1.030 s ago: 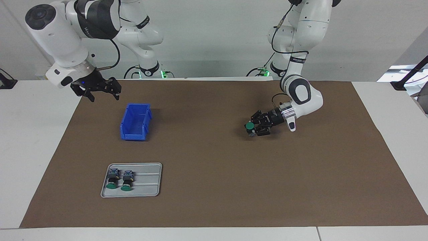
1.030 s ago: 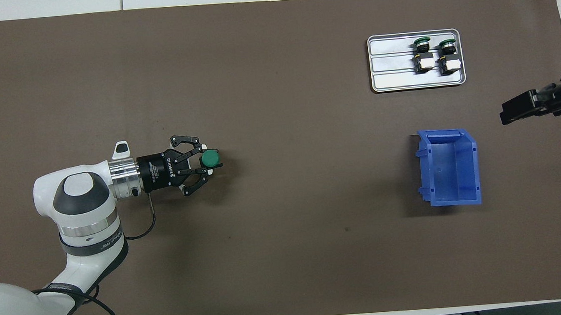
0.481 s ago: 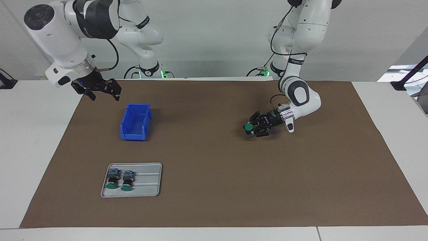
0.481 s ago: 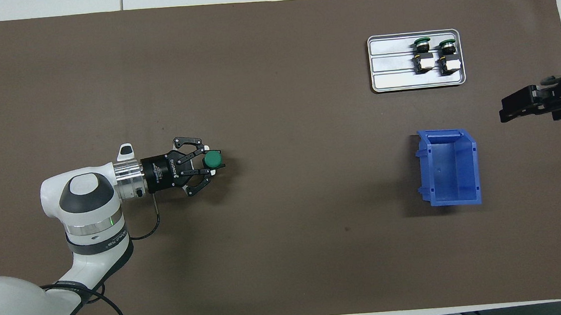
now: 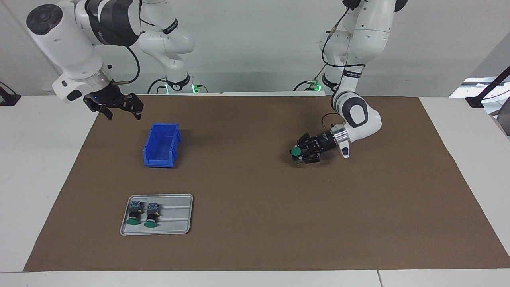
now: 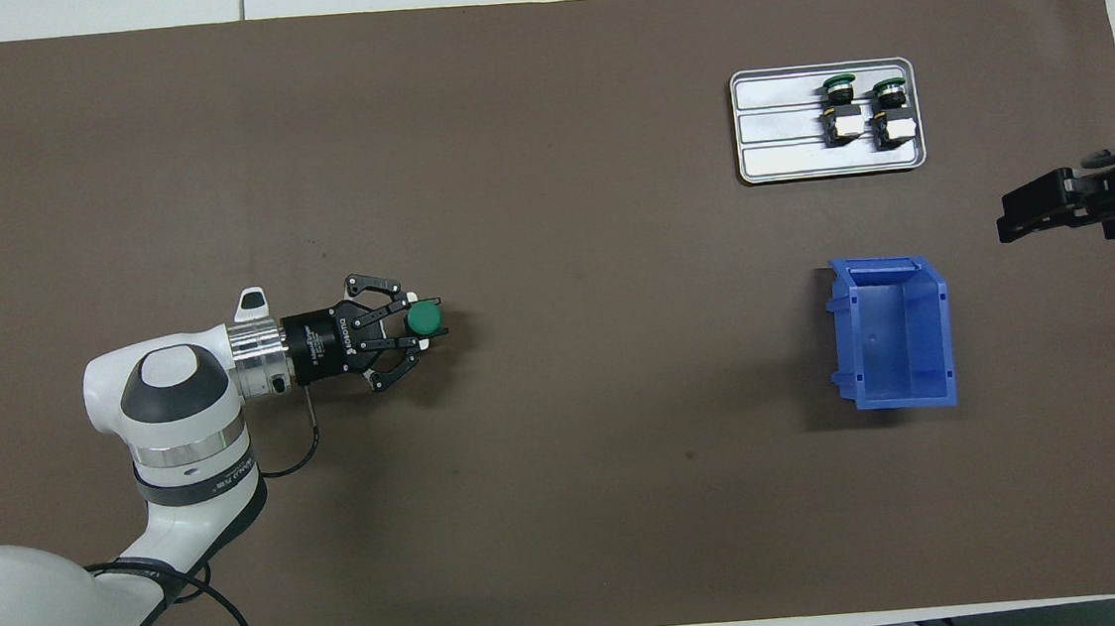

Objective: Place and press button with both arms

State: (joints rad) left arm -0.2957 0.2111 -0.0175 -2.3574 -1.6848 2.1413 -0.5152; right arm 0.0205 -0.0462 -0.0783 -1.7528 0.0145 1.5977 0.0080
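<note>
A button (image 5: 295,151) (image 6: 424,318) with a green cap stands upright low over the brown mat, toward the left arm's end of the table. My left gripper (image 5: 298,155) (image 6: 420,322) reaches in sideways and is shut on its body below the cap. I cannot tell whether the base touches the mat. My right gripper (image 5: 123,114) (image 6: 1011,216) hangs open in the air over the mat's edge at the right arm's end, close to the blue bin, with nothing in it.
A blue bin (image 5: 148,148) (image 6: 842,330) sits on the mat toward the right arm's end. Farther from the robots lies a grey tray (image 5: 177,225) (image 6: 784,161) with two more green-capped buttons (image 5: 133,213) (image 6: 840,107) lying on their sides.
The left gripper with the button has settled slightly lower. The right gripper has not moved and stays raised.
</note>
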